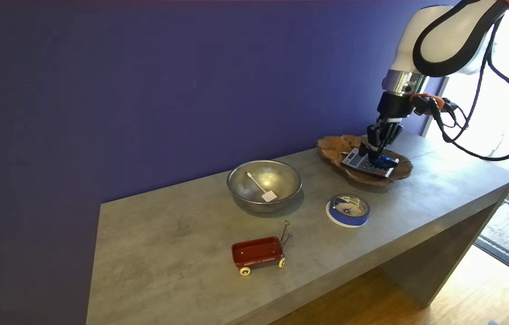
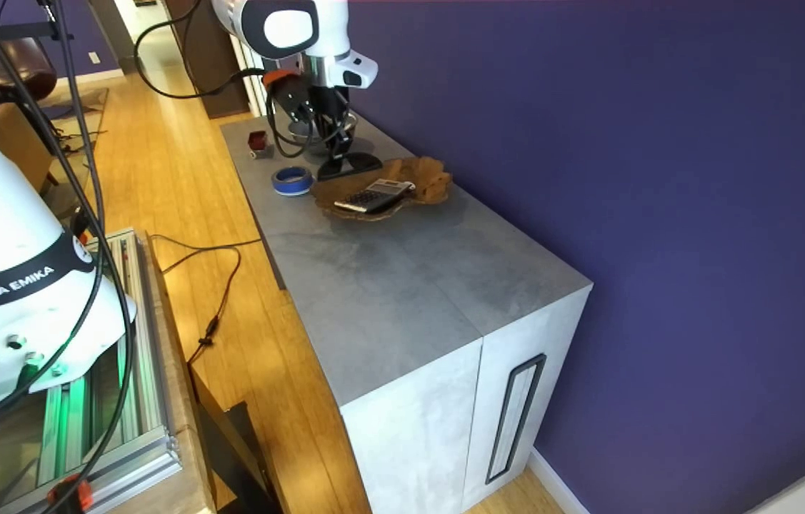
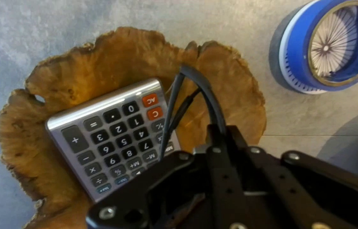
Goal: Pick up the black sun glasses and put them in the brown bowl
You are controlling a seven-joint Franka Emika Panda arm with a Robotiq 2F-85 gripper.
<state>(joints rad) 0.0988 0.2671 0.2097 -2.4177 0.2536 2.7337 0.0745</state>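
The brown bowl point(image 1: 332, 145) stands near the wall in both exterior views point(image 2: 432, 178); it fills much of the wrist view point(image 3: 134, 54). My gripper point(image 1: 377, 143) is over the bowl, pointing down; it also shows in an exterior view point(image 2: 336, 148). In the wrist view its fingertips point(image 3: 221, 132) are close together on the black sun glasses point(image 3: 207, 87). The glasses point(image 1: 385, 161) hang below the fingers, dark with a bluish sheen, and show as dark lenses in an exterior view point(image 2: 363, 163). They overlap the bowl in view; whether they touch it I cannot tell.
A grey calculator point(image 3: 115, 133) lies tilted inside the brown bowl. A blue-and-white round disc point(image 1: 349, 212) stands beside the bowl. A silver metal bowl point(image 1: 236, 183) with a white utensil point(image 1: 268, 196) inside and a red toy wagon point(image 1: 258, 253) stand farther along the table. The wall is close behind.
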